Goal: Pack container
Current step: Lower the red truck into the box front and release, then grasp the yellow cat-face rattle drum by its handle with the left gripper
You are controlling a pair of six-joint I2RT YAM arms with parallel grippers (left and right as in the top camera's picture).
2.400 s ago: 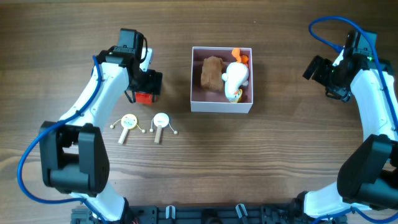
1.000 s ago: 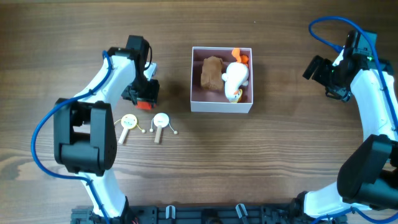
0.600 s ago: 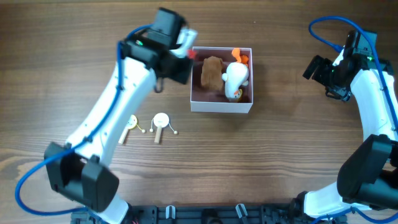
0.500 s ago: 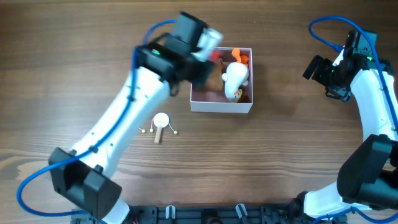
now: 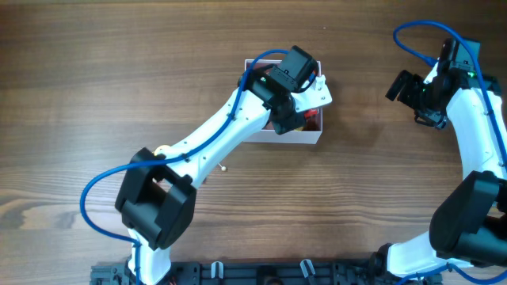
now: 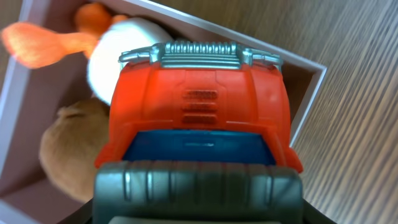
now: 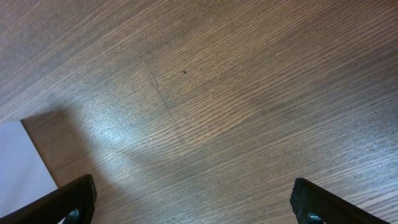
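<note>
A red toy truck [image 6: 199, 118] is clamped in the left tool [image 5: 291, 117] above the container [image 5: 307, 138] (plush toys [image 6: 62, 152] inside); the right tool [image 7: 193, 200] is held wide open, empty.

Overhead, we find the left arm [image 5: 226, 131] hiding most of the container [image 5: 307, 136] and its contents. At the left wrist, a red toy truck [image 6: 199, 106] masks much of a white plush [image 6: 115, 59] and a brown plush [image 6: 65, 152]. The frame edge crops the fingers [image 7: 71, 200] of the right gripper [image 7: 193, 208].

Shows the left arm [image 5: 215, 144] stretched from the near edge, the left gripper [image 5: 303, 109] holding a red toy [image 5: 314, 120] over the container [image 5: 299, 137].
</note>
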